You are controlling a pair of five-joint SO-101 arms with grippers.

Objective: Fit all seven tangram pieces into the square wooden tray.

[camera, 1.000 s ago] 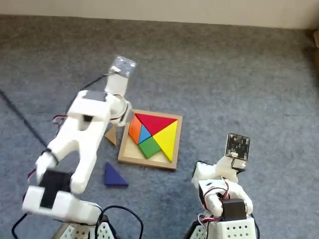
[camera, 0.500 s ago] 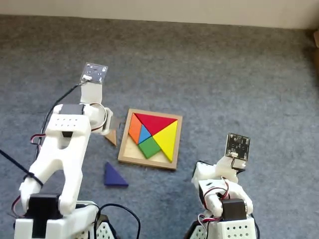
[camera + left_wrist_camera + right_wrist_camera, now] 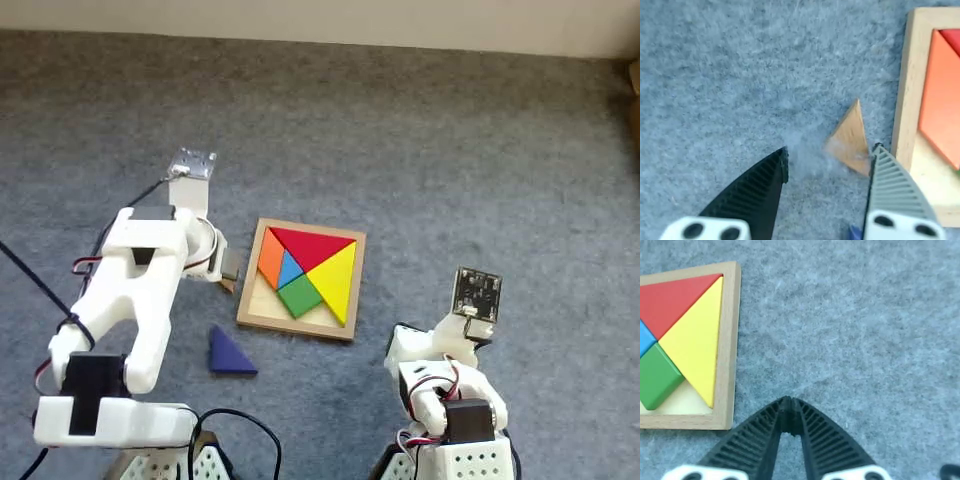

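Starting wide, you have the grey carpet (image 3: 480,150) carrying everything. Your left arm (image 3: 140,290) is stretched out to the tray's left side. The right arm (image 3: 450,390) sits folded near its base, well apart from the work, which leaves the left one free room.

The tray (image 3: 296,327) lies between them with five pieces in. Red (image 3: 312,247), yellow (image 3: 335,280), orange (image 3: 271,260), green (image 3: 299,296) and blue (image 3: 290,270) are packed together, so bare wood shows along the tray's near side. I judge that's where the last two belong.

The navy triangle (image 3: 229,353) lies loose on the carpet near the tray's near-left corner. The tan triangle (image 3: 850,140) lies flat just beside the tray's left rim.

Your left gripper (image 3: 830,150) has its jaws spread wide and straddles the tan triangle, one finger close against its edge and the other apart on open carpet. It holds nothing and looks set for a pinch. Your right gripper (image 3: 790,402) is pinched closed on nothing, pointing at carpet off the tray's right side.
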